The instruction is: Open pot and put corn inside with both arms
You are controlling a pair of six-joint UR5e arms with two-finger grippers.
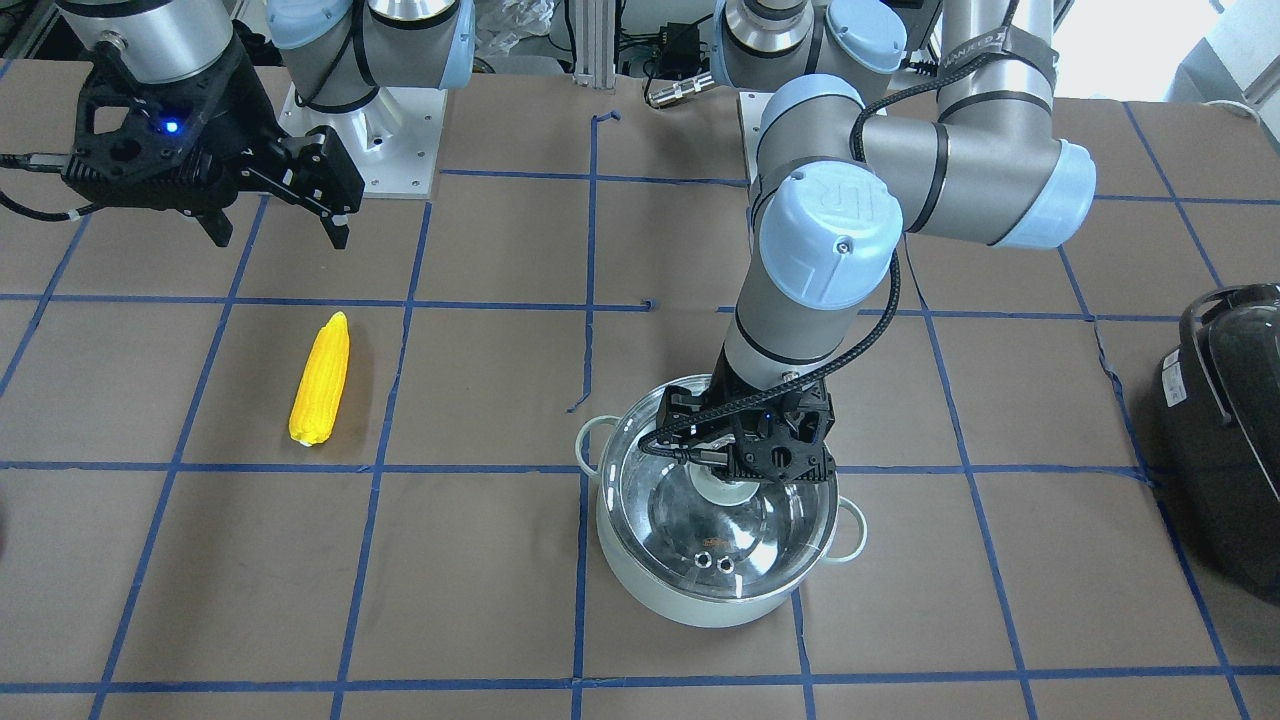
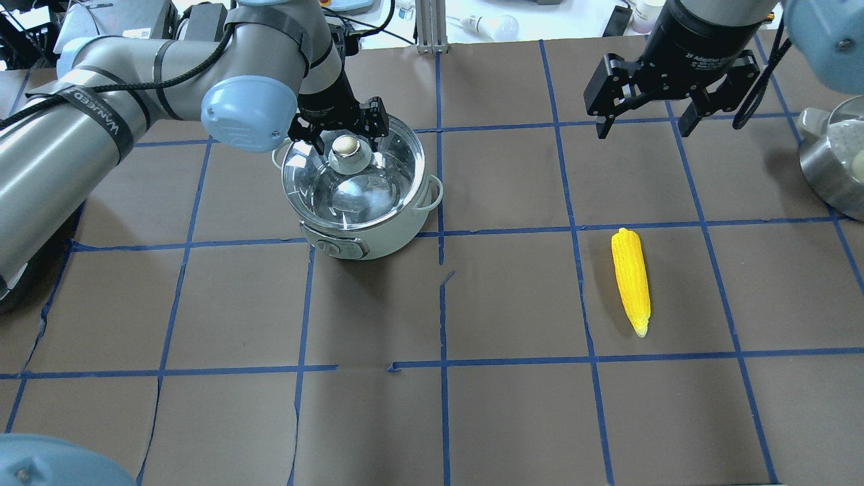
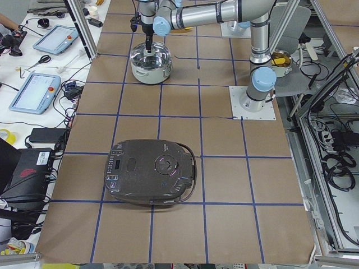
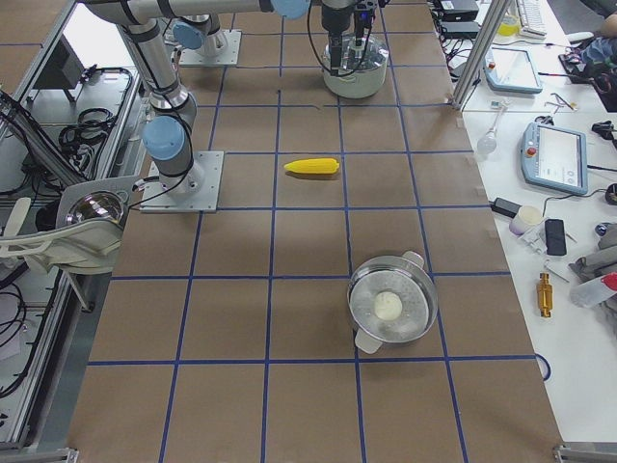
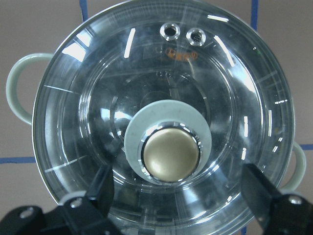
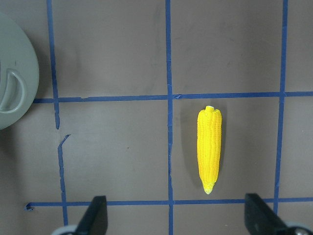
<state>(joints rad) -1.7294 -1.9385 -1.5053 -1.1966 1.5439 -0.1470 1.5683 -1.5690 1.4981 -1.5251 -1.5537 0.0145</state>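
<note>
The pale mint pot [image 1: 700, 600] stands on the table with its clear glass lid [image 1: 690, 520] on; it also shows in the overhead view [image 2: 388, 236]. My left gripper [image 1: 728, 487] is open low over the lid, with one finger [image 5: 100, 188] on each side of the gold knob [image 5: 170, 154] and a gap to it. The yellow corn [image 2: 631, 280] lies flat on the table, apart from the pot. My right gripper [image 2: 644, 125] is open and empty, high above the table behind the corn [image 6: 209, 149].
A black appliance [image 1: 1225, 440] sits at the table's end on my left. A second steel pot without a lid [image 4: 390, 309] stands toward my right. Blue tape lines grid the brown table. The arms' base plates [image 1: 385, 150] are at the robot's edge.
</note>
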